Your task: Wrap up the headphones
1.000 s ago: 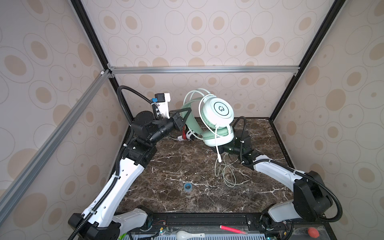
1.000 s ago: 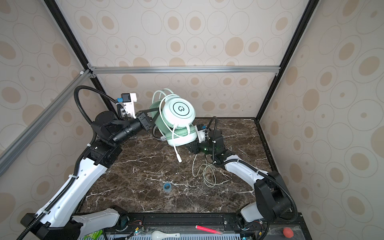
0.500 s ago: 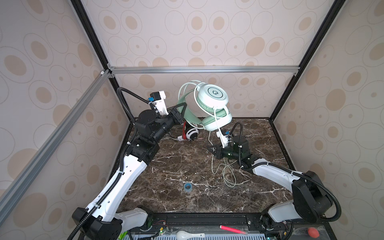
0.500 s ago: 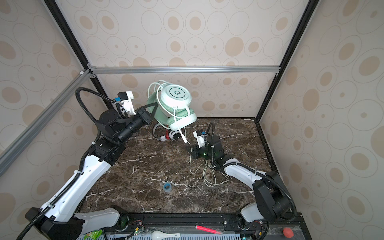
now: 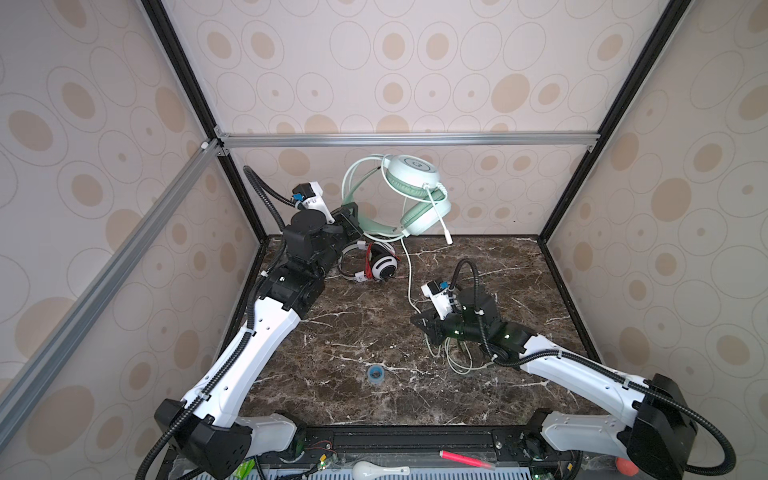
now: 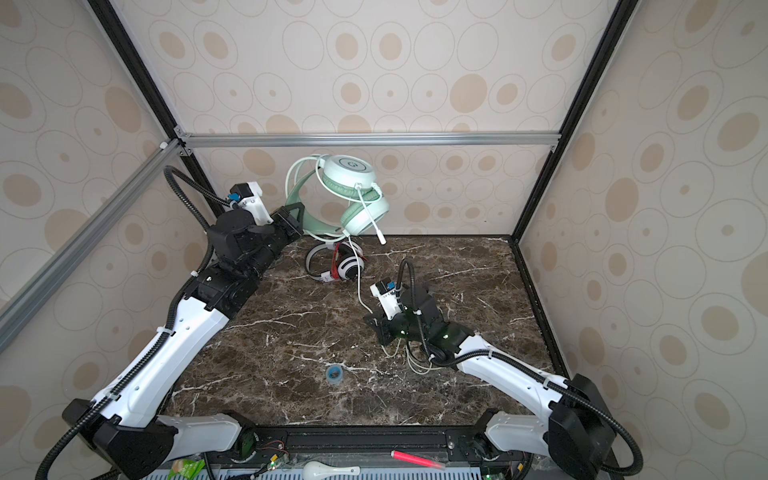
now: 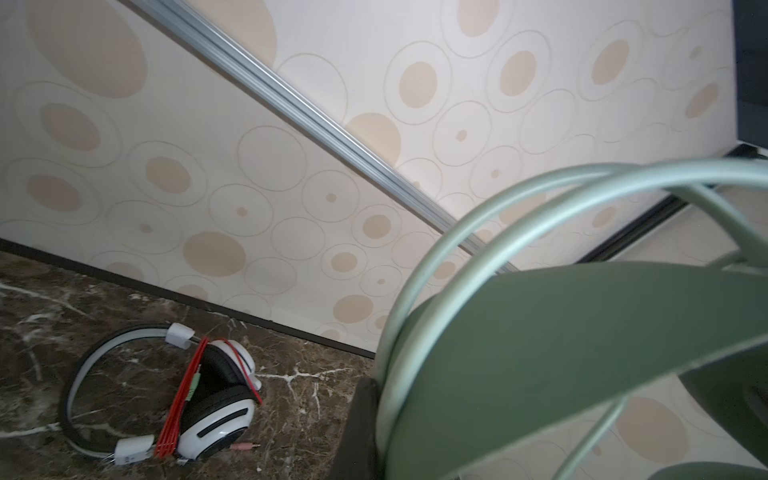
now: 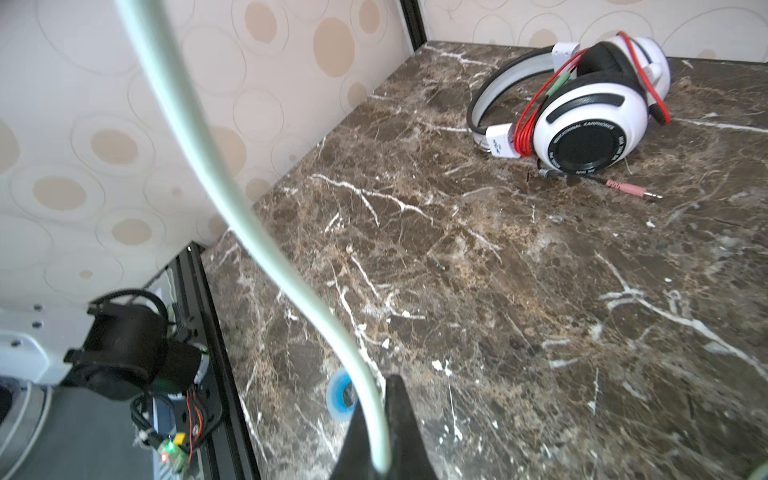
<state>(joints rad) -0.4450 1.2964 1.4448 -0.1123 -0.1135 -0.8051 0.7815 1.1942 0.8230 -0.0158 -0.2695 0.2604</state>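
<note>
The mint-green headphones (image 5: pixel 415 195) (image 6: pixel 353 195) hang in the air near the back wall. My left gripper (image 5: pixel 351 216) (image 6: pixel 293 216) (image 7: pixel 378 419) is shut on their headband (image 7: pixel 540 353). Their pale cord (image 5: pixel 409 274) (image 8: pixel 249 232) drops down to my right gripper (image 5: pixel 419 322) (image 6: pixel 372 322) (image 8: pixel 376 399), which is shut on it low over the table. A loose coil of the cord (image 5: pixel 457 357) lies under the right arm. The white-and-black headphones (image 5: pixel 380 264) (image 6: pixel 345 266) (image 7: pixel 208 399) (image 8: pixel 582 112), with a red cord wound on them, lie at the back of the table.
A small blue tape roll (image 5: pixel 376 372) (image 6: pixel 332 371) (image 8: pixel 338 395) sits near the front middle of the marble table. A pink jack plug (image 8: pixel 627 190) lies beside the white-and-black pair. An aluminium bar (image 5: pixel 407 139) crosses the back wall above the raised headphones.
The left arm moved the mint-green headphones further back. The right gripper came away from them, dropped toward the table and shut on the pale cord.
</note>
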